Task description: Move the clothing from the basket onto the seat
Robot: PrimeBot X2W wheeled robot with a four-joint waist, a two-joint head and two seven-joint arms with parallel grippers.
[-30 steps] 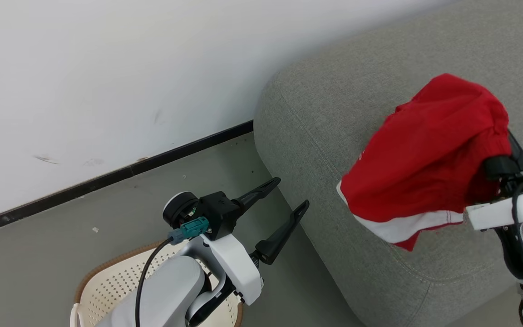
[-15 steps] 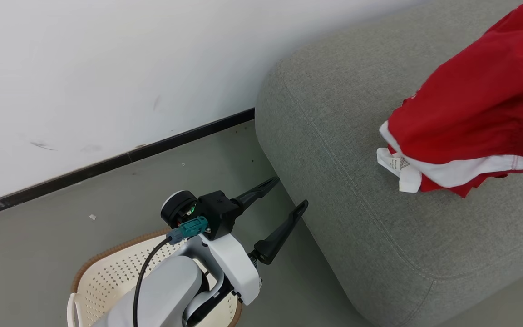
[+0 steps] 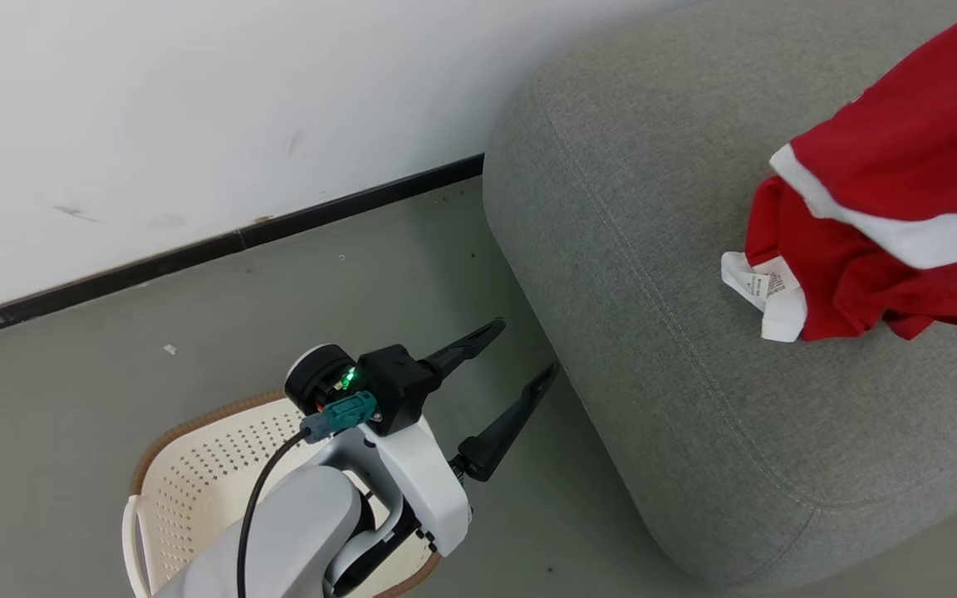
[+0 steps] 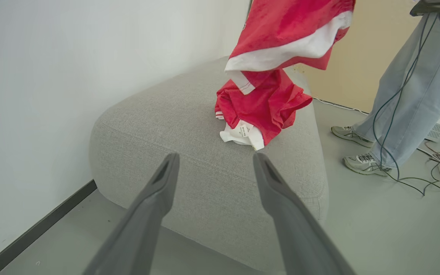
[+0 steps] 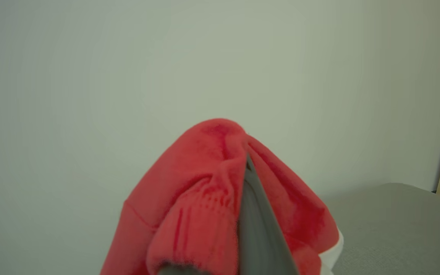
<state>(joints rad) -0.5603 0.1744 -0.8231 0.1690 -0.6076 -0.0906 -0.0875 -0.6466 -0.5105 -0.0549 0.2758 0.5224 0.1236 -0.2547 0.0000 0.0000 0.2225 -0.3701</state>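
Red garment (image 3: 885, 208) is now raised, with its lower folds still bunched on the seat at the far right. It is kept pinched in the closed right gripper (image 5: 243, 164). The left gripper (image 3: 526, 347) is held wide open and empty over the floor between the basket (image 3: 188, 432) and the seat, near left. Release is judged next.

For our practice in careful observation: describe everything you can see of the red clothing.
The clothing is bright red, thin fabric with a broad white trim band and a white printed label at its lowest edge. Its gathered top is bunched over the right gripper, whose jaws the fabric partly hides. From there it hangs down, and its crumpled lower folds rest on the grey seat.
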